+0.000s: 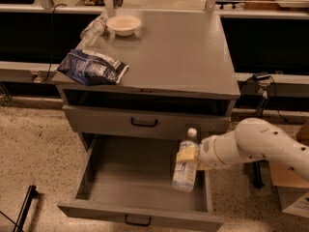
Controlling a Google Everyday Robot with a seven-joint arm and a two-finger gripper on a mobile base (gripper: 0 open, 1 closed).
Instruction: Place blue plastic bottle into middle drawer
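Grey cabinet (174, 52), middle drawer (130, 173) open, bottle not yet set down.
Gripper (188, 154) clamps the blue plastic bottle (185, 177) upright over the drawer's right side; lowering and release remain.

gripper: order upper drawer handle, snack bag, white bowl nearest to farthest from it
From the gripper, holding the blue plastic bottle over the middle drawer:
1. upper drawer handle, up-left
2. snack bag, cabinet top front-left
3. white bowl, back-left
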